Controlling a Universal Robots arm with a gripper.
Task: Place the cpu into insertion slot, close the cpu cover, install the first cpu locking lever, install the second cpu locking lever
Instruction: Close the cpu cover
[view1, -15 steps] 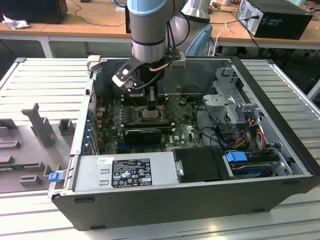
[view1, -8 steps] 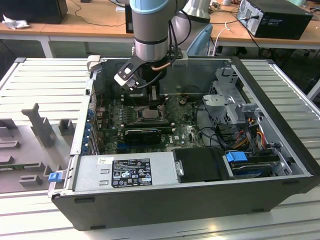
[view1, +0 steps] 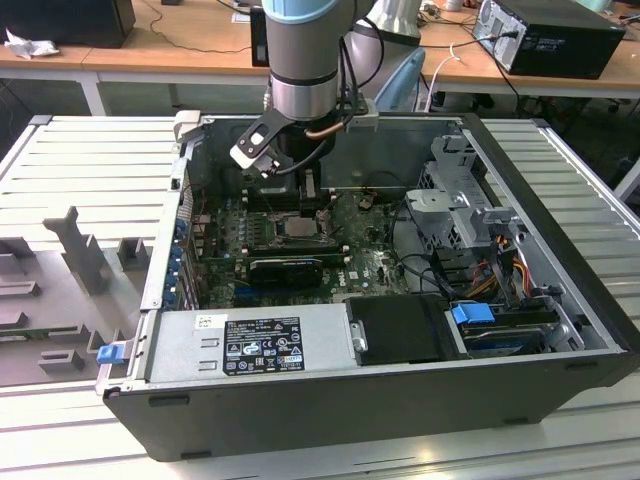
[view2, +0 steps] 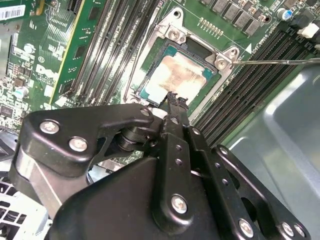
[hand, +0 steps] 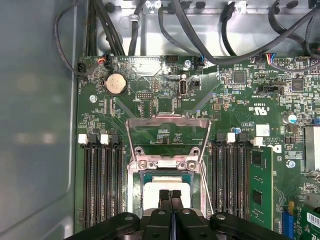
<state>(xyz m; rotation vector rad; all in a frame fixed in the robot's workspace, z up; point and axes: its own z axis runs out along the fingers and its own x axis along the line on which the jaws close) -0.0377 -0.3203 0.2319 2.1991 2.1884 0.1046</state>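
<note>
The cpu (view2: 179, 76), a pale square chip, lies flat in the insertion slot (view2: 173, 34), whose grey metal surround frames it. In the first wrist view the cpu (hand: 156, 184) is partly hidden behind my fingertips. The cpu cover (hand: 131, 139), a thin metal frame with a window, stands swung open beyond the insertion slot (hand: 134, 196). A thin wire lever (view2: 280, 61) sticks out beside the slot. My gripper (view2: 172, 99) hovers just over the chip's edge, its black fingers shut together with nothing visible between them. In the exterior view the gripper (view1: 298, 192) hangs inside the case above the insertion slot (view1: 300, 228).
Memory slots (hand: 102, 185) flank the socket on both sides. A long black graphics card (view1: 285, 268) lies in front of it, then the power supply (view1: 255, 345). A drive cage (view1: 460, 210) and cables (hand: 200, 35) crowd the exterior view's right. The grey case wall (hand: 35, 125) stands close by.
</note>
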